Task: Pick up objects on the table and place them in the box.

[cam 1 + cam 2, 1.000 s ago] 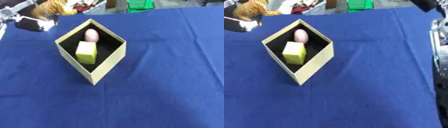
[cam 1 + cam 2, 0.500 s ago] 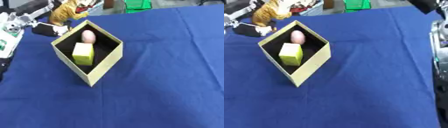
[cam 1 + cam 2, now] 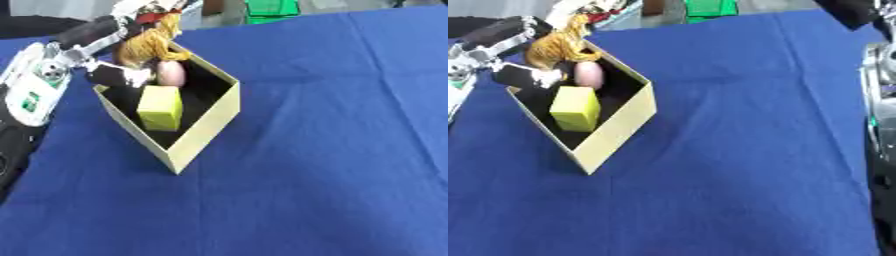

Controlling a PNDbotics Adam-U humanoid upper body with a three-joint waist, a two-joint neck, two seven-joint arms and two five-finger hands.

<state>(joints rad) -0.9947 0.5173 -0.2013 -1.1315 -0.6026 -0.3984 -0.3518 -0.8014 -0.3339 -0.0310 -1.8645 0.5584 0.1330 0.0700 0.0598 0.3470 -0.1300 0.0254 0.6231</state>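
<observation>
An orange-yellow stuffed toy (image 3: pixel 149 42) with a striped body is seen over the far left corner of the box (image 3: pixel 208 128), partly above the opening and partly over the rim. Whether it touches the rim cannot be told. It is held by the left hand (image 3: pixel 118 75), whose fingers are curled about it from the left side; a black thumb or finger tipped in white is seen lying across the box's left wall just beneath the toy.

The box is an open cardboard carton, tan outside and dark inside, set cornerwise on the blue tablecloth (image 3: pixel 332 150). Inside it, a yellow-green block (image 3: pixel 160 107) is seen standing near the middle, and a pink egg-shaped object (image 3: pixel 171 74) lies behind it, just beside the toy and partly hidden by it.

The left arm (image 3: pixel 39 85), white and black with a green label, is seen entering from the left edge and crossing the cloth beside the box.

Part of the right arm (image 3: pixel 878 75) is seen along the right edge of the right eye view; its hand is partly visible.

A green container (image 3: pixel 273 9) stands beyond the far edge of the table.
</observation>
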